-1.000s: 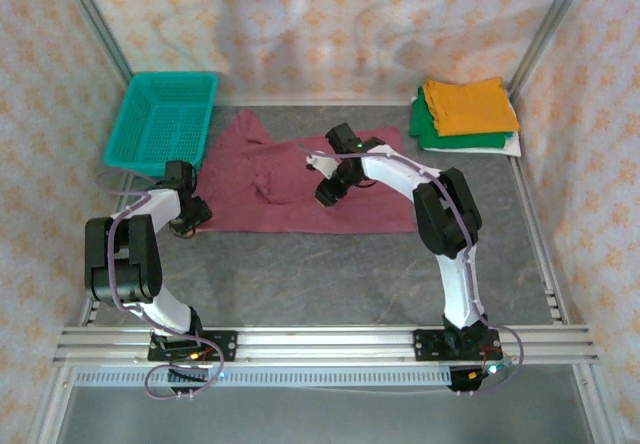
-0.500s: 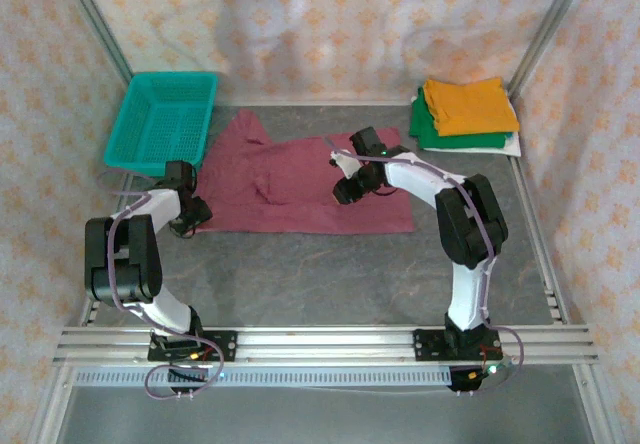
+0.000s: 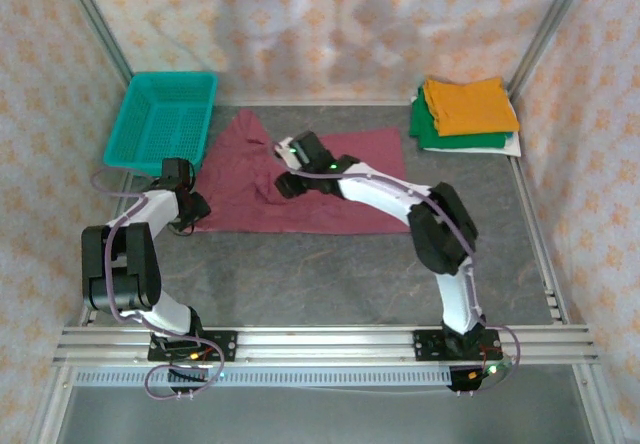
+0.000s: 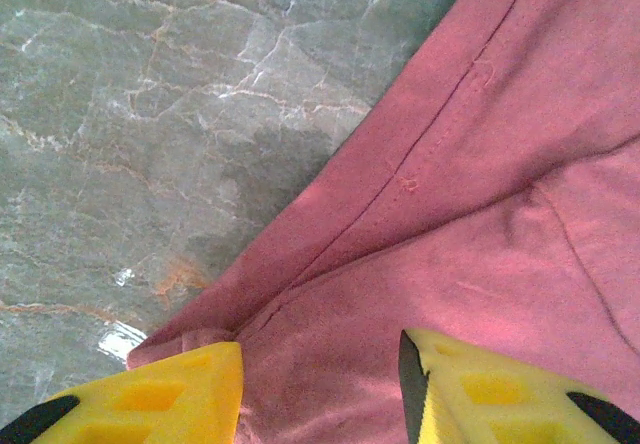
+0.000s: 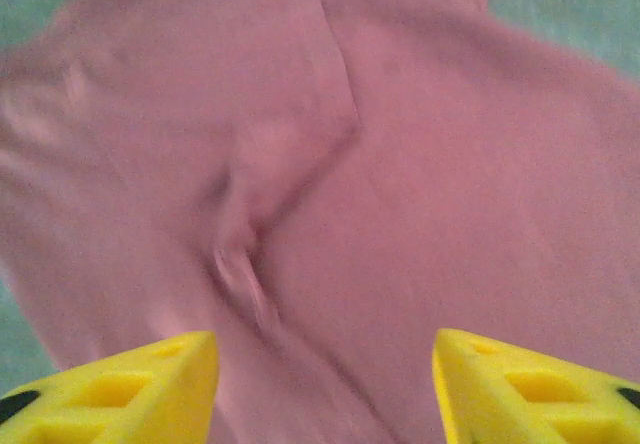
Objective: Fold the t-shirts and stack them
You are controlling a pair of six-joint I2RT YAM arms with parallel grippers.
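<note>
left gripper (image 4: 320,389) and right gripper (image 5: 325,389), both with jaws wide apart, above the maroon t-shirt (image 3: 240,199)

We are looking at a left arm (image 3: 125,264) and a right arm (image 3: 440,229), both wearing smooth white shells between chunky black joint housings. Thin lilac cables (image 3: 148,384) are running along the links and looping out beside the black base plates (image 3: 190,345). Small lights (image 3: 487,369) are glowing at the bases, and a green one (image 3: 292,149) is shining on the right wrist. The left gripper (image 4: 320,389) and right gripper (image 5: 325,389) are showing bright yellow wedge-shaped fingers (image 5: 530,389) with shallow square recesses and black outer corners.
</note>
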